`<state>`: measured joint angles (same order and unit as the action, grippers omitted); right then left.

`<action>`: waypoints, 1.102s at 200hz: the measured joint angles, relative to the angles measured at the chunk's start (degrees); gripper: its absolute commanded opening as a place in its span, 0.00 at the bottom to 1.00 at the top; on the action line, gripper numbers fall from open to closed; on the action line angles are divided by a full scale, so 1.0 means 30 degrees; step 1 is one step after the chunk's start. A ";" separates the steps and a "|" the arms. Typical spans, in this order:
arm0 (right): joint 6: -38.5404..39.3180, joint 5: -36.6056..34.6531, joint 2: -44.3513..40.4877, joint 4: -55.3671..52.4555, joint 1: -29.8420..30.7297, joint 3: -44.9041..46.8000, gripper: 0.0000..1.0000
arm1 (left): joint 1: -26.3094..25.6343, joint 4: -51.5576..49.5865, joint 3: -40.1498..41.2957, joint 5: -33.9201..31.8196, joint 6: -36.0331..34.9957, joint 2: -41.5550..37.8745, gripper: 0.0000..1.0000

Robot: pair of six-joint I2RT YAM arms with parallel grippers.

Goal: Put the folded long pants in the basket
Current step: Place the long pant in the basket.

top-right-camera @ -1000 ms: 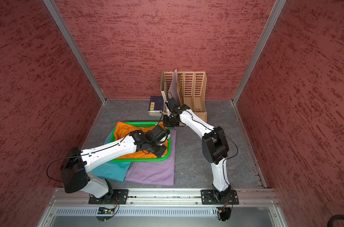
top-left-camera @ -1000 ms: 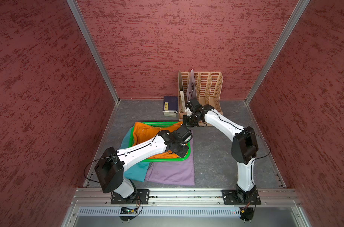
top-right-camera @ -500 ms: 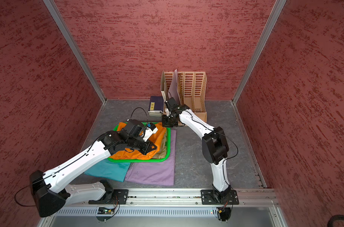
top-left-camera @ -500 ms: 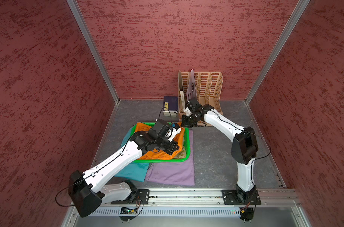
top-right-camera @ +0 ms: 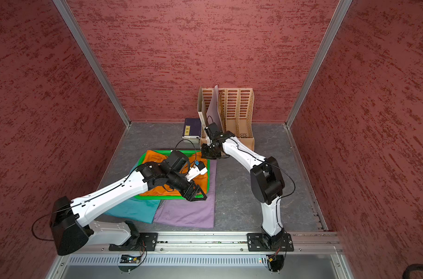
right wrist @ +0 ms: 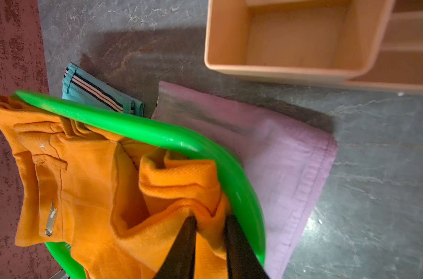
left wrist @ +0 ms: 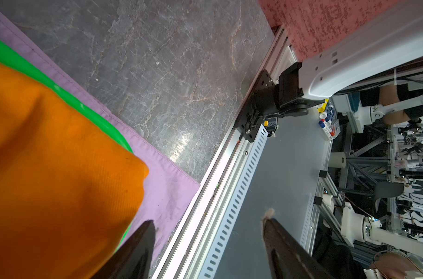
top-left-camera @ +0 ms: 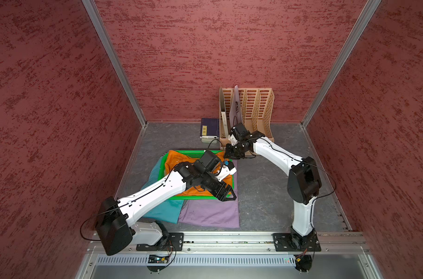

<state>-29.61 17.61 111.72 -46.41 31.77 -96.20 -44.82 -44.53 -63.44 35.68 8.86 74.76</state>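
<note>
The orange pants [top-left-camera: 179, 159] [top-right-camera: 155, 157] lie in the green basket [top-left-camera: 196, 196] [top-right-camera: 157, 196], spilling over its far left rim. My left gripper [top-left-camera: 226, 193] [top-right-camera: 197, 194] [left wrist: 208, 222] hangs open and empty over the basket's near right corner. Beside one of its fingers [left wrist: 143, 248] lies the orange cloth [left wrist: 48, 169]. My right gripper [top-left-camera: 227, 157] [top-right-camera: 204, 155] [right wrist: 210, 219] is at the far right corner, shut on a fold of the orange pants [right wrist: 85, 181] just inside the rim [right wrist: 157, 135]. Lilac pants [top-left-camera: 210, 212] [right wrist: 278, 157] and teal pants [top-left-camera: 164, 210] [right wrist: 97, 91] lie under the basket.
A beige slotted file organiser [top-left-camera: 254, 108] [top-right-camera: 234, 108] [right wrist: 290, 48] stands at the back wall, close behind my right gripper. A dark book [top-left-camera: 209, 128] lies left of it. The metal rail [top-left-camera: 229, 238] runs along the front edge. Red walls close in three sides.
My left gripper has opened and let go of the orange pants, which have settled into the basket. Its arm swung out and up. The right gripper stays at the far corner.
</note>
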 measured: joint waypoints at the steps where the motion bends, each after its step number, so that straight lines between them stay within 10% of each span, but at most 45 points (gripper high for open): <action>1: 0.0000 -0.0029 -0.0044 0.0000 0.0000 0.0036 0.22 | 0.0066 0.0015 0.0000 0.0015 0.0036 -0.0036 0.74; 38: 0.0015 -0.0823 -0.1566 0.0459 -0.0022 0.0867 0.15 | 0.3861 0.0648 -0.0240 -0.0678 0.1290 -0.0911 0.59; 81: -0.0066 -0.0765 -0.1960 0.1086 -0.0036 0.1537 0.64 | 0.4146 0.0714 -0.0277 -0.1421 0.2142 0.0066 0.57; 145: -0.0240 0.0058 -0.3468 0.1902 0.0000 0.5639 0.69 | 0.2426 0.0481 0.0051 -0.2630 0.2499 0.1173 0.56; 220: -0.0933 0.1071 -0.4772 0.3228 0.0510 0.7089 0.72 | 0.8743 -0.0896 0.0364 -0.4692 0.3628 -0.2040 0.68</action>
<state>-32.40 20.82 97.41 -36.73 33.30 -74.94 -18.59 -47.22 -62.35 21.61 19.75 68.64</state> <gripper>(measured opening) 0.711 0.681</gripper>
